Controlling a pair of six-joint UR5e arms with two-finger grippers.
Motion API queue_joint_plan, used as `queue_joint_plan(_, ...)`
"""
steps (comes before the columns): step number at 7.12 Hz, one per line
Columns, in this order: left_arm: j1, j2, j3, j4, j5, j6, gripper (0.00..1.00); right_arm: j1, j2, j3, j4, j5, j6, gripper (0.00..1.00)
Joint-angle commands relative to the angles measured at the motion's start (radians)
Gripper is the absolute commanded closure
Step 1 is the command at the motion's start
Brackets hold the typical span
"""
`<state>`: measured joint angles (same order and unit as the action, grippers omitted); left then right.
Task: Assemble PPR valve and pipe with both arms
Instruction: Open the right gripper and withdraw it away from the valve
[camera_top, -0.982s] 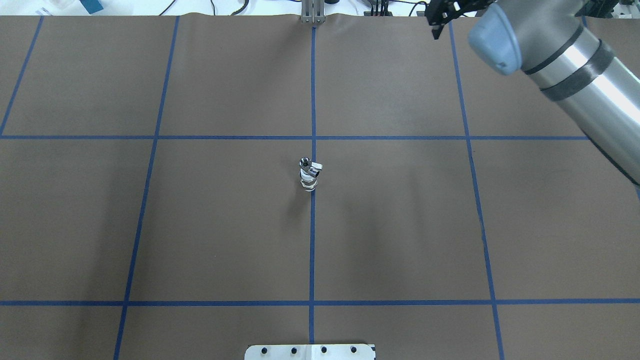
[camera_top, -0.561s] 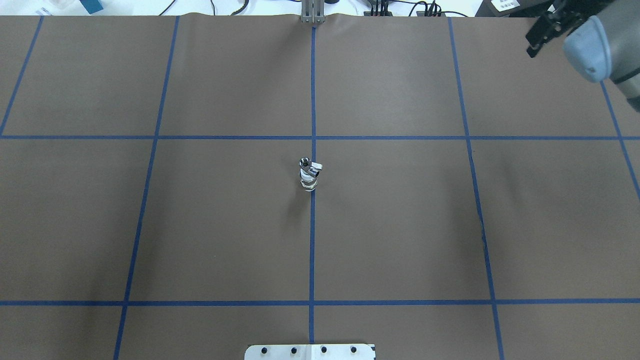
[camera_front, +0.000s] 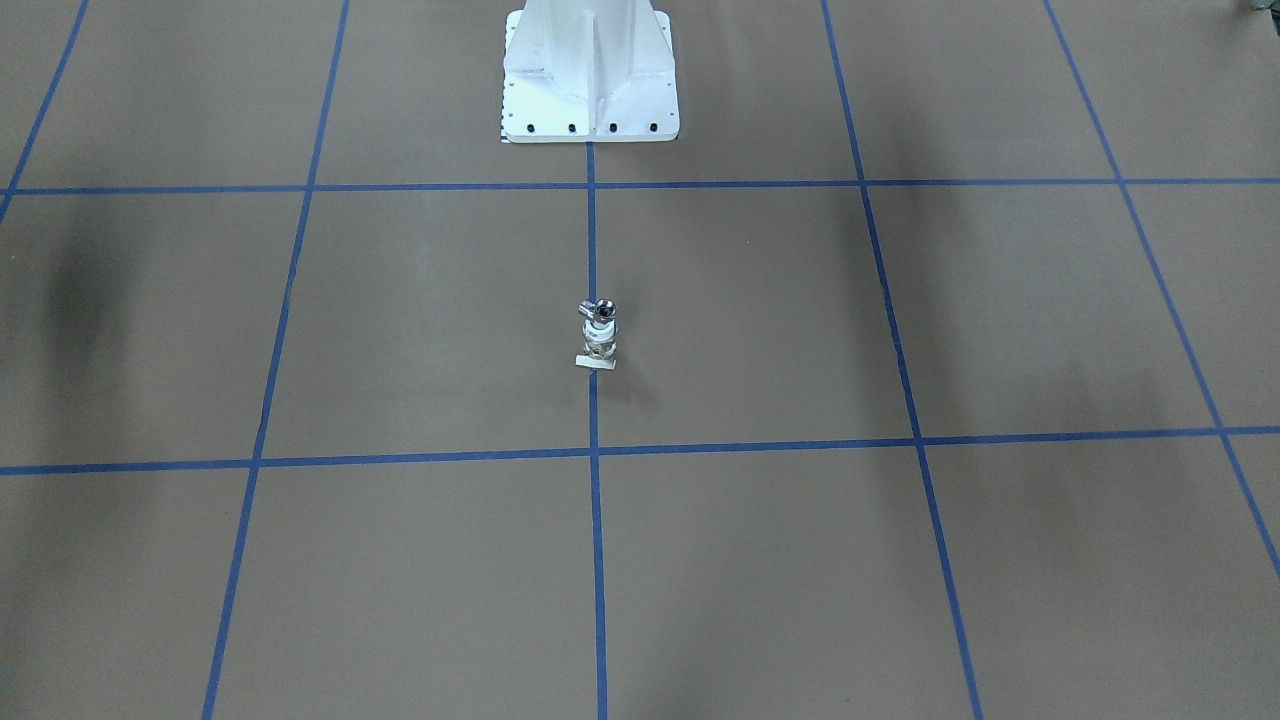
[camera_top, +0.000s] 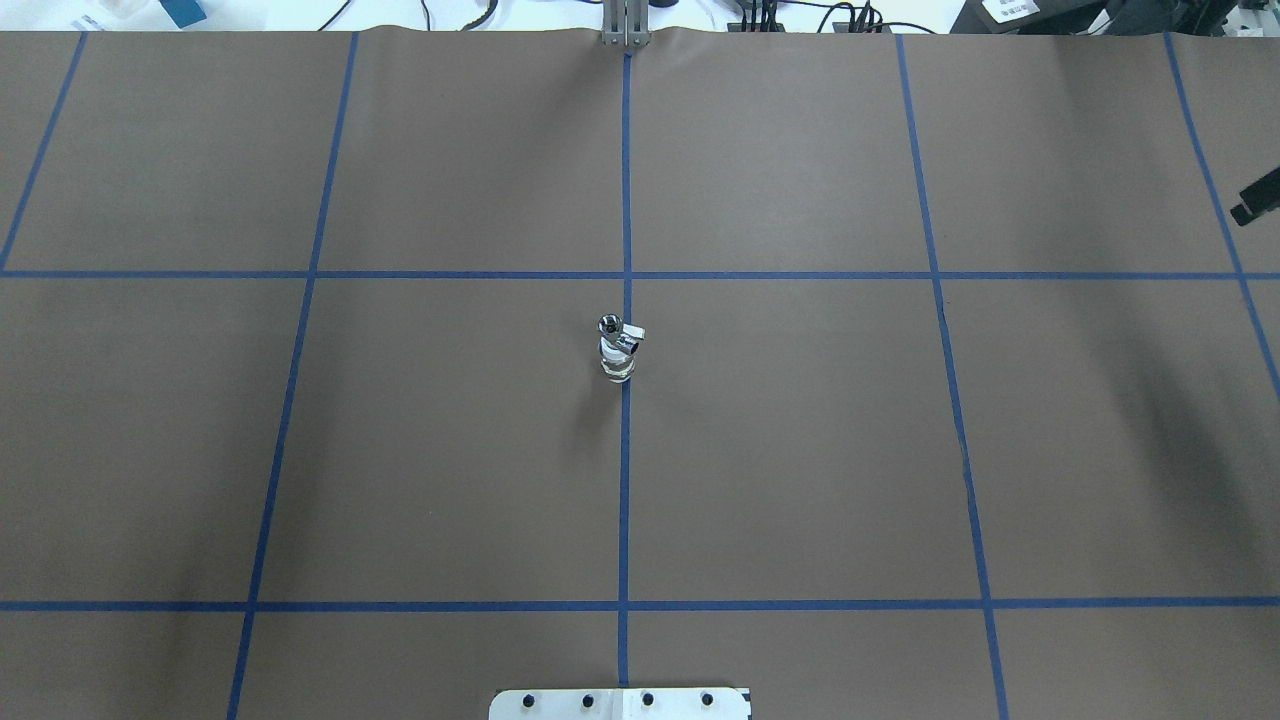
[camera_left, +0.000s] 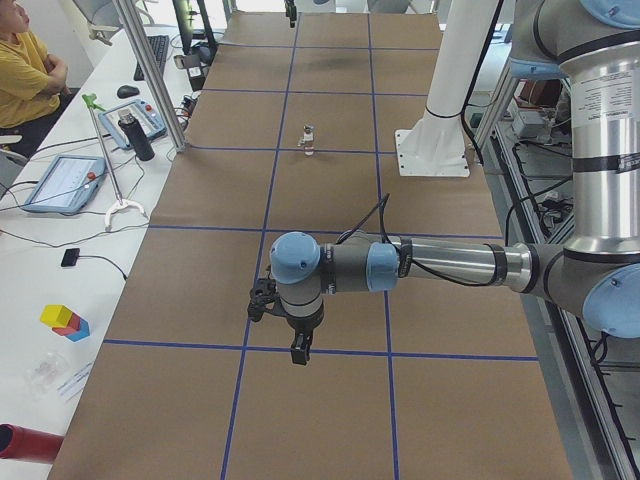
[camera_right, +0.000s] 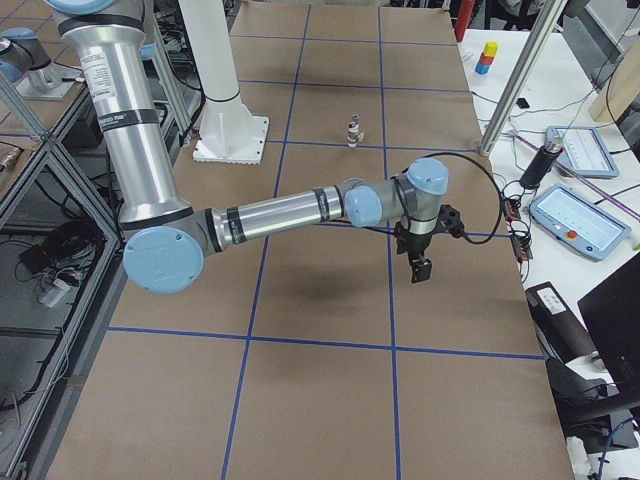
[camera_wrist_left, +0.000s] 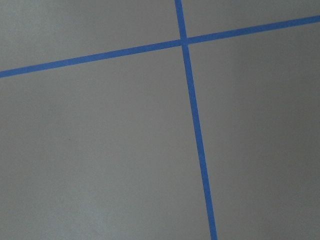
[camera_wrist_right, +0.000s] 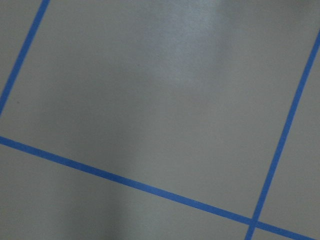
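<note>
The right claw (camera_right: 419, 268) has swung out sideways, well apart from the valve (camera_top: 618, 348) standing upright at the desk (camera_top: 800, 450) centre. Whether it or the left claw (camera_left: 300, 350) is apart or together I cannot tell; probably the assembly is finished.

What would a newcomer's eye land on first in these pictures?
A small shiny metal valve stands alone, upright, on the centre tape line of the brown blue-gridded table. Two grey tubular arms with light-blue joint caps stretch over the table's ends, far from it: the left arm with its black left hand, the right arm with its black right hand.
</note>
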<state>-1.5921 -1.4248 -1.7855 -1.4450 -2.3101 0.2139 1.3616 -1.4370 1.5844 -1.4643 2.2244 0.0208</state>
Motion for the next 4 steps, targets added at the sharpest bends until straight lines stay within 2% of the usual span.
queue_joint_plan(1,0.0,0.001,0.0,-0.005,-0.003,0.001,0.0,0.046,-0.101,0.014,0.025,0.003,-0.007,0.0)
queue_joint_plan(2,0.0,0.001,-0.002,-0.005,-0.006,0.002,0.0,0.091,-0.105,0.026,-0.006,0.017,-0.013,0.0)
queue_joint_plan(3,0.0,0.001,-0.002,-0.003,-0.006,0.002,0.0,0.108,-0.096,0.07,-0.121,0.033,-0.042,0.0)
queue_joint_plan(4,0.0,0.003,-0.002,-0.003,-0.006,0.002,0.0,0.125,-0.106,0.095,-0.18,0.031,-0.102,0.0)
